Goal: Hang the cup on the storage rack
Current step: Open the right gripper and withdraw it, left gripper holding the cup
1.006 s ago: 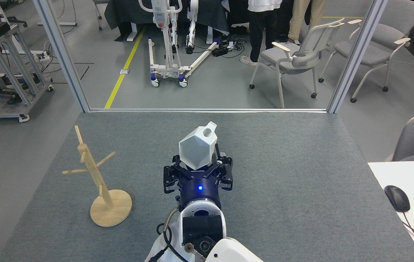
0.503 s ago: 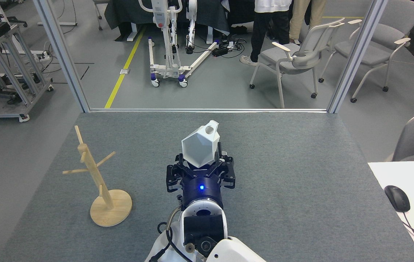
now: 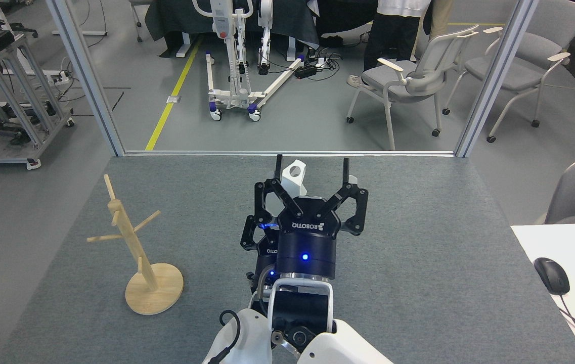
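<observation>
So the storage rack [image 3: 133, 242] stands on the table [image 3: 418, 253], over on the left side. Two arms come up from the bottom middle, one stacked over the other. The upper gripper [image 3: 311, 169] sits in front of the cup [image 3: 295, 177], hiding most of it; the lower gripper [image 3: 257, 237] peeks out just left of it and below. A mouse [image 3: 551, 275] lies on a separate desk [image 3: 545, 242] at the right edge. Chairs [image 3: 408, 81] sit beyond the table's far edge.

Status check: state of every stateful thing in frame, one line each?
right tool: open, fingers spread, in front of the cup.
left tool: mostly hidden behind the right tool; shut on the cup.
cup: not on the rack, only its tab shows.
storage rack: upright, pegs bare.
</observation>
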Motion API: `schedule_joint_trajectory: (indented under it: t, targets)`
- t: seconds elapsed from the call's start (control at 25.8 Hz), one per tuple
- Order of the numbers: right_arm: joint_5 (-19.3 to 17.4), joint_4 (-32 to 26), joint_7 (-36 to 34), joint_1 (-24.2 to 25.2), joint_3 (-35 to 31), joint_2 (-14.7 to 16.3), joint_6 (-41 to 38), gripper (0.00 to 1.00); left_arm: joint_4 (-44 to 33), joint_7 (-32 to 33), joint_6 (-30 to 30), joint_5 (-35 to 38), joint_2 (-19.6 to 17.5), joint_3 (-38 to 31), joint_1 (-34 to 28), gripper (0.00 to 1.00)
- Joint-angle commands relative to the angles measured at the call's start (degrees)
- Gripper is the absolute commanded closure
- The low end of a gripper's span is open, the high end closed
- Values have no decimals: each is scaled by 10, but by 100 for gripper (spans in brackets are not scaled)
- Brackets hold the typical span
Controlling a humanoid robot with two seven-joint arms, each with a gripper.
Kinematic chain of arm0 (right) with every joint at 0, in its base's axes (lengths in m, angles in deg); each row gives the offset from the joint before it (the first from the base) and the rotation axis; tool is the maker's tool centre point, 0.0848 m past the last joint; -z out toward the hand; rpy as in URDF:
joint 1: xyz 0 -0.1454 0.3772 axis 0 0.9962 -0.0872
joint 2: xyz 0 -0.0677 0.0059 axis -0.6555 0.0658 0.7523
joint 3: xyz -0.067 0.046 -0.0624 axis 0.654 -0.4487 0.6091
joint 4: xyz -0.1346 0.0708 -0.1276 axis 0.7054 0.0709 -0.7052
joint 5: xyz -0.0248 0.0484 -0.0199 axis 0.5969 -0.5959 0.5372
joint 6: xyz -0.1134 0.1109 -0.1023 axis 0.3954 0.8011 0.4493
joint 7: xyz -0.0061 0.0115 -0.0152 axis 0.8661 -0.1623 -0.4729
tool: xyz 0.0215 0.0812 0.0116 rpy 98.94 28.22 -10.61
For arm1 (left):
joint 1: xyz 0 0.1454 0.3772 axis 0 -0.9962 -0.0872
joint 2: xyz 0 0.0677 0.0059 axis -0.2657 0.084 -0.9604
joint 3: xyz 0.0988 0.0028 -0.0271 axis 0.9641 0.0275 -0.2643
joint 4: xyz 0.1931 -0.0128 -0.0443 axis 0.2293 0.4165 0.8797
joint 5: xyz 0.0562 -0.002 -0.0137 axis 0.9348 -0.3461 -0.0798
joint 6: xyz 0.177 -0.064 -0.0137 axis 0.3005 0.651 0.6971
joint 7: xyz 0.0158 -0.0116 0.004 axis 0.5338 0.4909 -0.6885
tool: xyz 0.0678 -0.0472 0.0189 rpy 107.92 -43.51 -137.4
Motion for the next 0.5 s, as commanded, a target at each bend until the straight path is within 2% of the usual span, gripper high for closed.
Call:
schedule_joint_trajectory:
  t: [0.0,0.23,0.35,0.46]
  targets:
    - [0,0,-65,-3,-19,12,17,1,-1,-1,-1,1,1,1,-1,98]
    - [-11,0,-73,1,-74,46,1,1,-22,0,-26,2,0,4,-17,98]
    - [-45,0,-74,10,-123,65,-41,1,-56,7,-36,14,-5,4,-53,99]
    - [-111,4,-74,26,-184,78,-109,1,-80,17,-61,17,-11,4,-93,99]
